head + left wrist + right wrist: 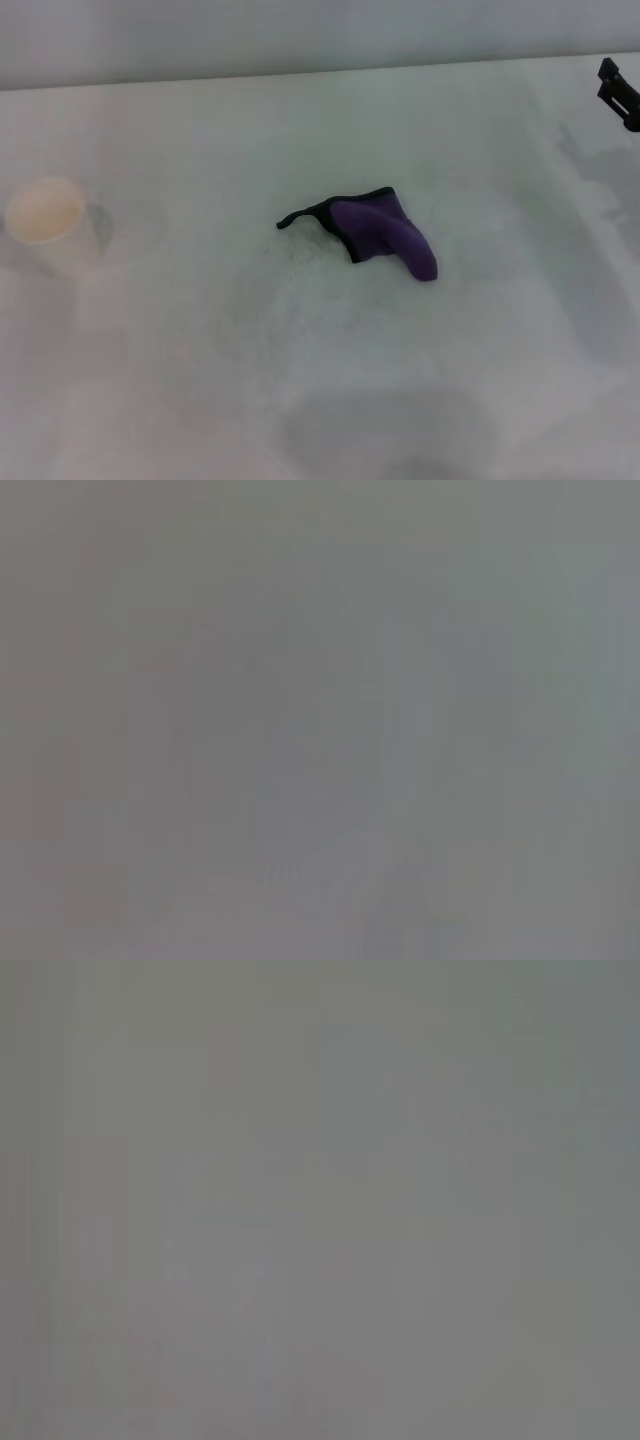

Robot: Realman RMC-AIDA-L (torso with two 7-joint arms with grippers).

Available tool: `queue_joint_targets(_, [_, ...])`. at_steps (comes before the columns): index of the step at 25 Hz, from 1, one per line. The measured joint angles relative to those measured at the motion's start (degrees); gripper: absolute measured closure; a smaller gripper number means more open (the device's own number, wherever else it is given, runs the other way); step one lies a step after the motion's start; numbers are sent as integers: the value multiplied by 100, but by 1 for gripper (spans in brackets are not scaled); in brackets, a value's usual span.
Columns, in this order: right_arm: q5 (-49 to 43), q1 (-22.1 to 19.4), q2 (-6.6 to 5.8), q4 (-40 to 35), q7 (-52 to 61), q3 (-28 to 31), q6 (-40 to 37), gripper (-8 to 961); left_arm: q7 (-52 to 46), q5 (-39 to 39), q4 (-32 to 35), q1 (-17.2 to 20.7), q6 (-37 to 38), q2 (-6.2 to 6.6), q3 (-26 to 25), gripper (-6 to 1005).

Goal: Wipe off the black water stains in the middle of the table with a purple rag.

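The purple rag lies crumpled in the middle of the white table, its black edging and thin black tail pointing to the left. No black water stain shows; it is hidden or out of view. A small black part of my right gripper shows at the far right edge of the head view, well away from the rag. My left gripper is out of view. Both wrist views show only plain grey.
A cream paper cup stands upright at the left side of the table. A faint grey speckled smudge lies just left of and in front of the rag. The table's far edge meets a grey wall.
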Motion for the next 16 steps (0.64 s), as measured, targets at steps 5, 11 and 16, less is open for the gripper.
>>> queue_joint_targets(5, [125,74,-6,3,5,1,0,85,-554,-29,0,32,-47,3,0,110])
queue_joint_targets(11, [129,124,-3,-36,6,1,-8,85,-583,-34,0,-7,8,27,0,110])
queue_joint_targets(16, [132,172,15,-71,5,-39,-15,85,-583,-16,1,-171,379,32,31,110])
